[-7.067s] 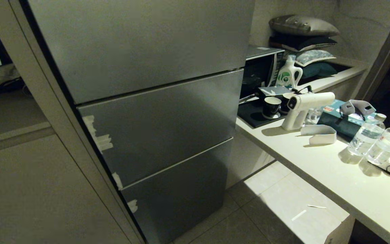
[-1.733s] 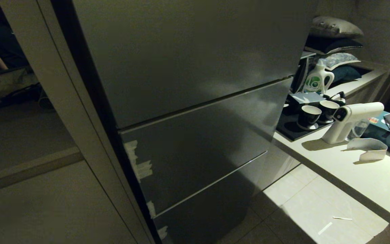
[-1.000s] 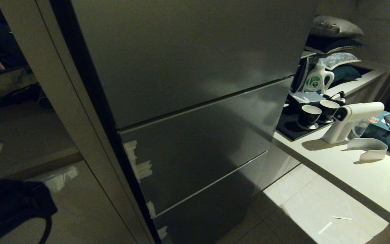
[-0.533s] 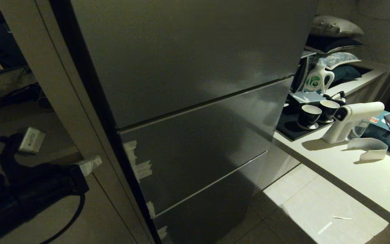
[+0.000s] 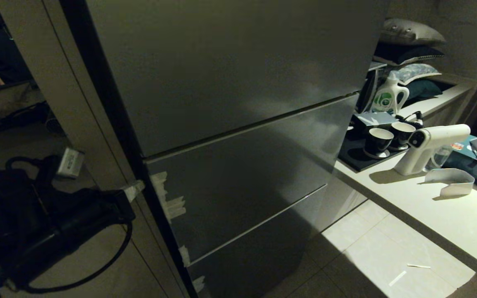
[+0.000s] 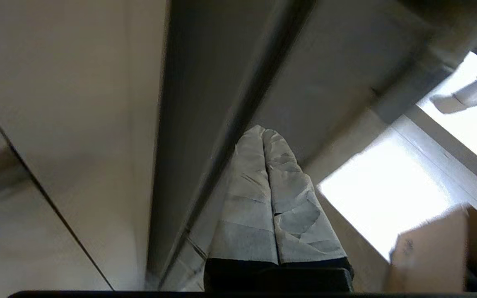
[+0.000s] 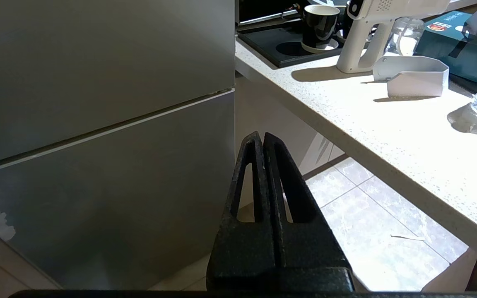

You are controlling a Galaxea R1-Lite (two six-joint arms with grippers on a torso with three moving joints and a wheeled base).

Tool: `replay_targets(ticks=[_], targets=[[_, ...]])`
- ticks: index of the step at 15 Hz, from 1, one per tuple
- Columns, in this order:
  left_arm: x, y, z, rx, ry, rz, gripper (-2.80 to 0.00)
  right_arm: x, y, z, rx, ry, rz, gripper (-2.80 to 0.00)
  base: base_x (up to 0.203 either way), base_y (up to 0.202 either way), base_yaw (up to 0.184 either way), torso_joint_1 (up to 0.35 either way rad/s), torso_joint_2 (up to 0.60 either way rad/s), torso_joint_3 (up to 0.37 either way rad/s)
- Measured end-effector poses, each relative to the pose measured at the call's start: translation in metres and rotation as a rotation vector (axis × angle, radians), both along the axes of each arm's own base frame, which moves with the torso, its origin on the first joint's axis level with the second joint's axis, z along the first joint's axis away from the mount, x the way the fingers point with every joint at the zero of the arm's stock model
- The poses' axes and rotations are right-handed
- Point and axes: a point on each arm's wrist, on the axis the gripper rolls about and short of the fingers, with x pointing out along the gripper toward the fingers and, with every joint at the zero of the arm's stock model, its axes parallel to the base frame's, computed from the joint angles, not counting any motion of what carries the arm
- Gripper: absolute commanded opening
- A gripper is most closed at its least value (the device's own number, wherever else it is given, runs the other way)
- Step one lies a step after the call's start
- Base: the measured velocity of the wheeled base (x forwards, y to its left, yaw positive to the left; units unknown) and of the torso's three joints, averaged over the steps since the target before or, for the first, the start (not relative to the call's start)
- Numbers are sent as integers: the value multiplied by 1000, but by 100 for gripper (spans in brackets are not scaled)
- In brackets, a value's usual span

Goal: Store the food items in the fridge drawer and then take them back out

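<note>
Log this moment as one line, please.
fridge: all panels closed | left gripper: shut, tape-wrapped tips at fridge's left edge | right gripper: shut, idle, holding nothing | food items: not visible

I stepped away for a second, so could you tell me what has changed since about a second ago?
The left arm has swung in from the lower left, and the left gripper, fingers together and holding nothing, now sits by the left edge of the fridge, level with the middle panel. The fridge is still shut, and the counter looks unchanged. The right gripper is shut and low beside the fridge.
</note>
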Motion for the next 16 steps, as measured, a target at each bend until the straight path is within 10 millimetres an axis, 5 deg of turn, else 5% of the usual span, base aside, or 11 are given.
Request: replay_targets(ticks=[16], targets=[[1,-26,-7,-40,14,-17,-280,0,0,0,1,0,0,-280,0,0,0,0,0,0]])
